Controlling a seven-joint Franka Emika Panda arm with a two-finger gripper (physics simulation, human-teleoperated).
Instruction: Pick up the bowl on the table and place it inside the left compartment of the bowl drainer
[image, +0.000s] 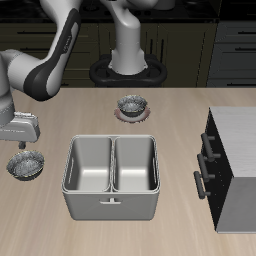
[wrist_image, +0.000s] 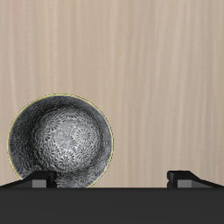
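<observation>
**Bowl sits on the table, your gripper hangs above it**

Bowl is small, round and grey, with dark speckles inside. It rests flat on the wooden table, near the table's side edge. It stands just beside the bowl drainer, but does not touch it. Nothing is inside the bowl.

Your gripper hangs right over the bowl. In the wrist view you look straight down into the bowl, and you see the two dark fingertips set wide apart. One tip shows over the bowl's rim and the other shows over bare table. The fingers hold nothing. From these views you cannot tell if a tip touches the rim.

The bowl drainer is a big grey steel box with two wells side by side and a wall between them. Both wells have nothing in them. A small handle sits on its front.

Farther back on the table, a second grey bowl sits on a reddish round plate. A dark cabinet with bar handles stands on the other side of the drainer.
</observation>
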